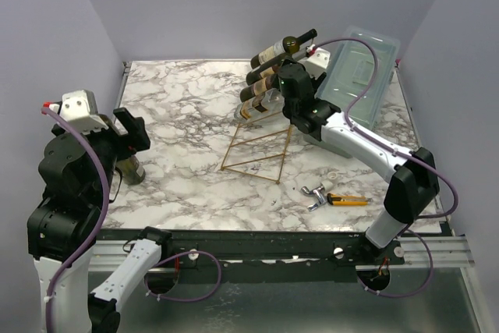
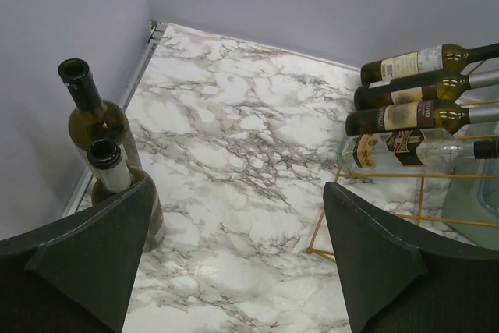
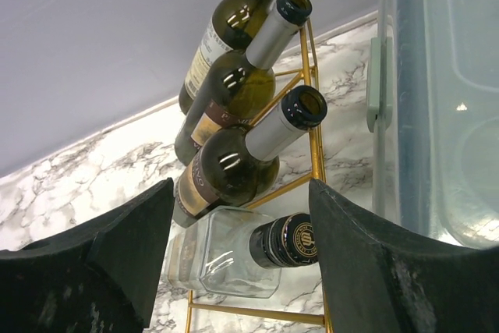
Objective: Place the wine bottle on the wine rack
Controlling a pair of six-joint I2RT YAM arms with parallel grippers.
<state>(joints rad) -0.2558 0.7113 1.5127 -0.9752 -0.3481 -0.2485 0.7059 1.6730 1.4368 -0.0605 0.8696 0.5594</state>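
On the wine rack (image 3: 249, 312), the clear bottle (image 3: 218, 255) lies at six o'clock under the rest; I'd draw my spread, empty right gripper (image 3: 238, 186) straight back; left gripper (image 2: 235, 186) spread too.

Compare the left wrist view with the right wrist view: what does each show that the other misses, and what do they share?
Only the left wrist view shows two upright bottles. Only the right wrist view shows the racked bottles' mouths end-on, including the gold emblem on a black cap. Both show the gold wire rack holding three dark bottles and one clear bottle on the marble table.
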